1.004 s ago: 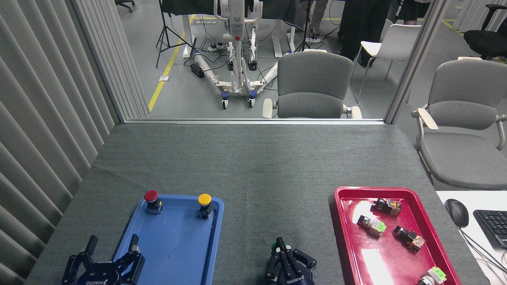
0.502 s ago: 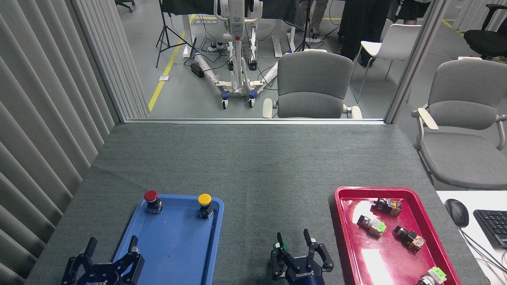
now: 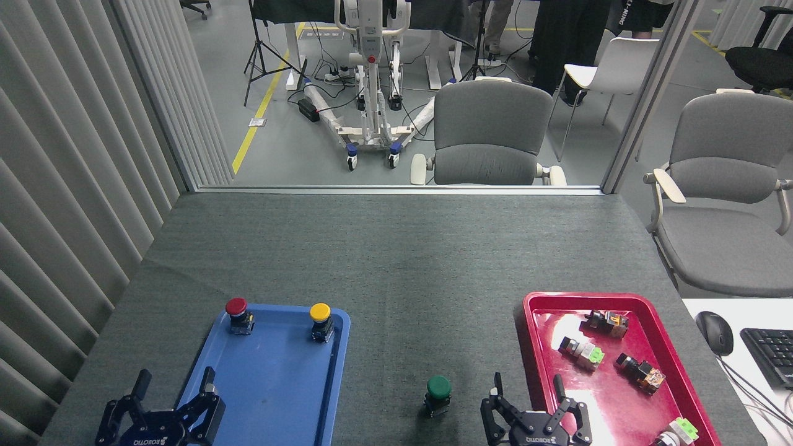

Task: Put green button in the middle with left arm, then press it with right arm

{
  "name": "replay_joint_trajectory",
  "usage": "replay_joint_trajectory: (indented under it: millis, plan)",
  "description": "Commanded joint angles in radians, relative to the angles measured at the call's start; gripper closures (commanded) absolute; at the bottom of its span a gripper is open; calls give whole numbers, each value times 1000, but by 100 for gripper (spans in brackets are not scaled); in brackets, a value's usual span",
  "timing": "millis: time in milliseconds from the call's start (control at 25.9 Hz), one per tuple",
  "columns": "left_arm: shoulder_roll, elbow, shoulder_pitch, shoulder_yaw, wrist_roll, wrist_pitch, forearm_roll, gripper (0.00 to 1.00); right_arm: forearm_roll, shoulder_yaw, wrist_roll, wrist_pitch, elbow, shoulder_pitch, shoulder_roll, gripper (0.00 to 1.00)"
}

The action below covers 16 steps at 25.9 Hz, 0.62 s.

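Note:
The green button (image 3: 438, 394) stands upright on the grey table cloth between the two trays, its dark-green cap fully in view. My right gripper (image 3: 528, 390) is open just to the right of it, apart from it, near the red tray's left rim. At the bottom left my left gripper (image 3: 176, 383) is open and empty, over the near left corner of the blue tray (image 3: 272, 384).
A red-capped button (image 3: 238, 314) and a yellow-capped button (image 3: 321, 321) stand at the far end of the blue tray. The red tray (image 3: 539, 365) holds several small switch parts. A mouse (image 3: 714, 332) and keyboard (image 3: 770, 355) lie to the right.
My right gripper, shut over the green button a second ago, opened and moved right and back, leaving the button uncovered. The left gripper has stayed still.

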Motion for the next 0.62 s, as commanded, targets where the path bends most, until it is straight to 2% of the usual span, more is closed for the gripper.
replay_joint_trajectory:
  millis: [0,154,579]
  plan:
    - [-2,0,2,0,-1,0,2,0,-8,-31,-1,-6,-10,11,-12,2]
    - [-3,0,0,0,-72,0,0,0,-8,-31,-1,-9,-21,13,-10,2]
    - [-3,-12,8,-2,-83,-16,-3,0,-8,-31,1,-26,-25,14,-4,2]
